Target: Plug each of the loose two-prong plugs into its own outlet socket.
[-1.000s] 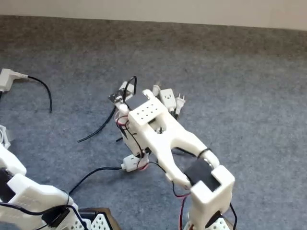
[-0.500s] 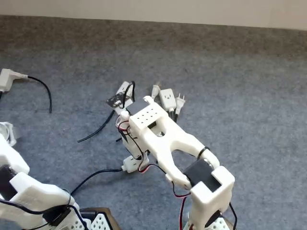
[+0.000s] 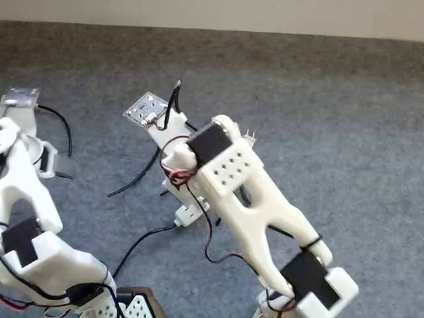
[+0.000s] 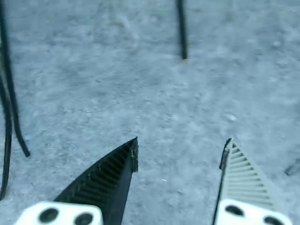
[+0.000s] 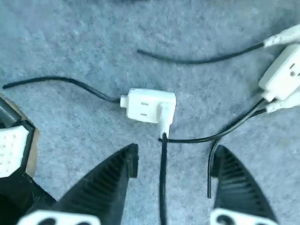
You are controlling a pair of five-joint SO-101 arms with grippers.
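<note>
A white outlet socket (image 5: 143, 105) lies on the grey carpet just beyond my right gripper (image 5: 174, 153), which hangs open above it. A white plug (image 5: 166, 114) sits against that socket's end, its black cable running back between the fingers. A second white socket (image 5: 285, 73) lies off to one side with white plugs (image 5: 287, 34) beside it. From above, the near socket (image 3: 189, 214) peeks out under the right arm (image 3: 232, 173), and plug prongs (image 3: 250, 135) show past it. My left gripper (image 4: 181, 149) is open over bare carpet, with a black cable end (image 4: 182, 29) beyond it.
Loose black cables (image 3: 136, 177) trail across the carpet between the arms. The left arm (image 3: 26, 179) stands at the left edge. More cable (image 4: 9, 96) runs beside the left gripper. Open carpet stretches to the right and far side.
The right arm has lifted and drawn back, its wrist swinging up off the sockets. The left arm has moved further into view from the left edge. The near socket has shifted slightly.
</note>
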